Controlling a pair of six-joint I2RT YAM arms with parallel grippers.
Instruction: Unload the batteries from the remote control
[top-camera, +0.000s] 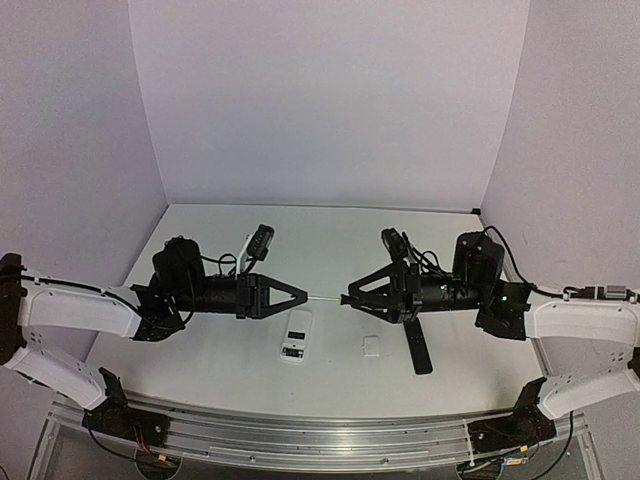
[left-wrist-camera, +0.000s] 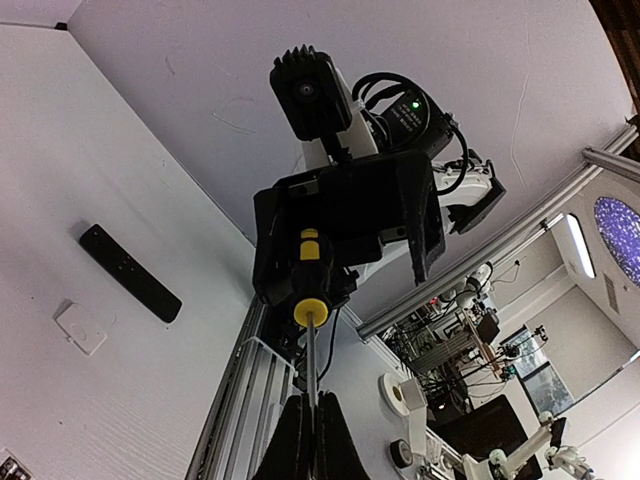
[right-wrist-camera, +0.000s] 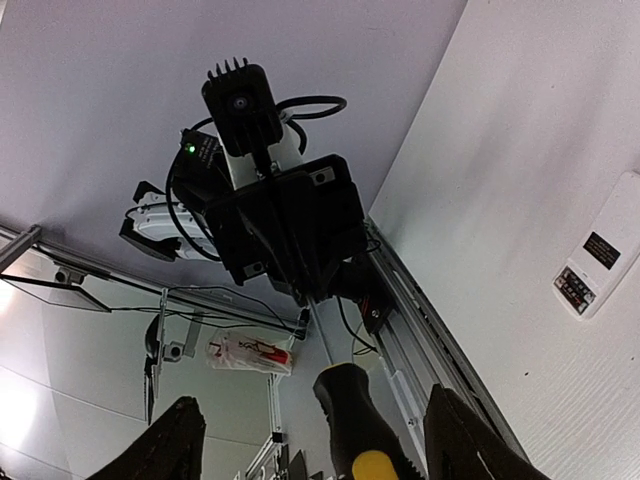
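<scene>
A yellow-and-black-handled screwdriver (top-camera: 322, 298) hangs level between my two grippers, above the table. My left gripper (top-camera: 300, 296) is shut on its metal shaft; the left wrist view shows the fingers (left-wrist-camera: 310, 405) closed together on the shaft below the handle (left-wrist-camera: 310, 275). My right gripper (top-camera: 352, 298) is open, and in the right wrist view (right-wrist-camera: 315, 405) the handle (right-wrist-camera: 350, 420) sits between its spread jaws without touching them. A white remote (top-camera: 296, 335) lies face down under the screwdriver with its battery bay uncovered. I cannot make out single batteries in it.
A small white square piece (top-camera: 371, 346) lies right of the white remote. A black remote (top-camera: 415, 340) lies under the right gripper and shows in the left wrist view (left-wrist-camera: 130, 272). The white remote shows in the right wrist view (right-wrist-camera: 600, 262). Walls enclose the table.
</scene>
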